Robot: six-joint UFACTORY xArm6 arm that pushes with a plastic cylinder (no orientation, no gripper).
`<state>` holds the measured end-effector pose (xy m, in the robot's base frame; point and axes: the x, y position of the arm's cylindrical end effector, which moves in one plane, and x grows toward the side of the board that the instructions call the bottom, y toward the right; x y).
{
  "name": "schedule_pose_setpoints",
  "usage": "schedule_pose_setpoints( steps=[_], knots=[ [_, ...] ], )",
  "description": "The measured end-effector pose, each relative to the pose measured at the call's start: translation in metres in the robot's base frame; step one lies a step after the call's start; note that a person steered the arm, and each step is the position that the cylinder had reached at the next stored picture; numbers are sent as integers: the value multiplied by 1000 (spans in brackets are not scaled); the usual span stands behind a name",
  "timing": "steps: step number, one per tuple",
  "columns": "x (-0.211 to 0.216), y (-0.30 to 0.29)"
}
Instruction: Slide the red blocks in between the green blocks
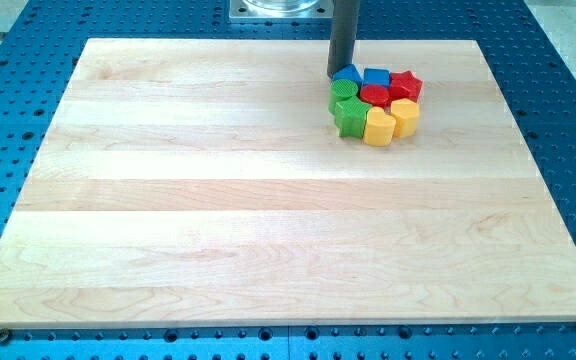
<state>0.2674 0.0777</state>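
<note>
Wooden counter [218, 200], and every block is huddled near its top edge, right of centre. My tip [336, 74] touches the blue block [346, 74] from the left (no pincer here, only a rod). Red blocks [374, 96] [406, 85] sit beside green blocks [344, 90] [351, 117], hemmed in by yellow blocks [378, 127] [405, 116].

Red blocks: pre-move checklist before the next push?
1. My tip visible: ok, at the cluster's top-left, beside the blue block.
2. Red blocks located: ok, red star at the view's right, second red block mid-cluster.
3. Green blocks located: ok, upper green block and lower green block touching.
4. Gap between greens: not ok, none.
5. Push path clear: not ok, yellow blocks and blues crowd in.
6. Tip touching blue: cannot tell.
</note>
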Motion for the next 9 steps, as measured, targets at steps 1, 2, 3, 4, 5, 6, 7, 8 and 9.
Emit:
schedule_pose_setpoints(
  steps=[1, 2, 3, 4, 5, 6, 7, 8, 9],
  knots=[
    [-1, 0],
    [-9, 60],
    [-19, 174],
    [-18, 265],
    [-16, 229],
    [4, 145],
    [5, 138],
    [31, 107],
    [74, 76]
  ],
)
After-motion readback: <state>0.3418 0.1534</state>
